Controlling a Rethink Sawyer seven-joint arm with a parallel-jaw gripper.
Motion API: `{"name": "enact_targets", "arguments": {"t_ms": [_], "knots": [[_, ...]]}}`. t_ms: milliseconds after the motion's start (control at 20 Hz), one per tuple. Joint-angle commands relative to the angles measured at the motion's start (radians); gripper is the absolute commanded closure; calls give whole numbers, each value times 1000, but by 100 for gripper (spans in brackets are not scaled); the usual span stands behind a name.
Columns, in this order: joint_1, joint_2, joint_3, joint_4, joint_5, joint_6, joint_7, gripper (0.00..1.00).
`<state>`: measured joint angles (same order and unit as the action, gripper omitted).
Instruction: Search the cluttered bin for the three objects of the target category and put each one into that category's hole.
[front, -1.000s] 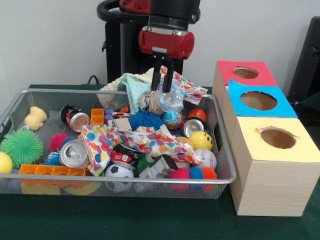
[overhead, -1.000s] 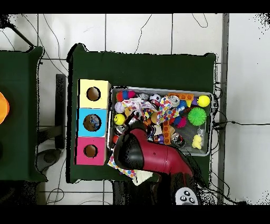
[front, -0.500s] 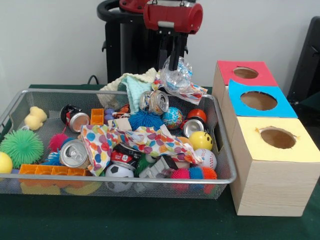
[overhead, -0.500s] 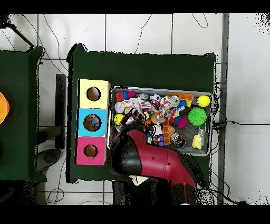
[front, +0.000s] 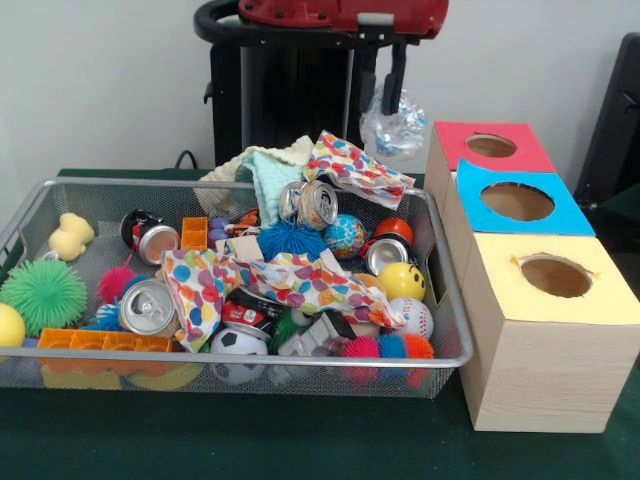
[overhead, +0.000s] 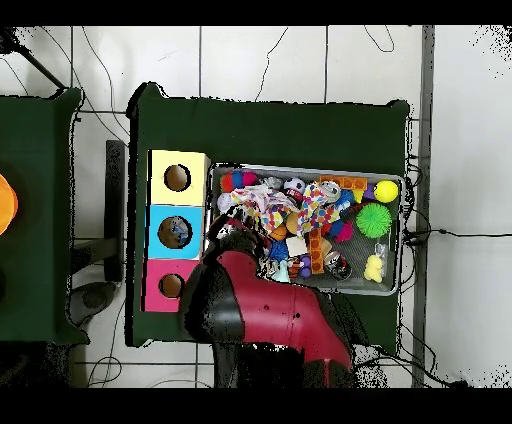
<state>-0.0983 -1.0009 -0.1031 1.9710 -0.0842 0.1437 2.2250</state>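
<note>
Above the far right corner of the wire mesh bin (front: 20, 225), beside the red-topped box (front: 455, 150), the black gripper (front: 383, 88) pinched a crumpled clear plastic wrapper (front: 397, 128), hanging below the fingers, long axis unclear.

No lettering is showing clearly enough to read; print on the cans (front: 149, 305) is staying blurred and illegible.
</note>
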Motion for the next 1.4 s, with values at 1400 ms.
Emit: {"name": "enact_targets", "arguments": {"t_ms": [1400], "knots": [[312, 129, -145, -63, 210, 147, 230, 100]]}}
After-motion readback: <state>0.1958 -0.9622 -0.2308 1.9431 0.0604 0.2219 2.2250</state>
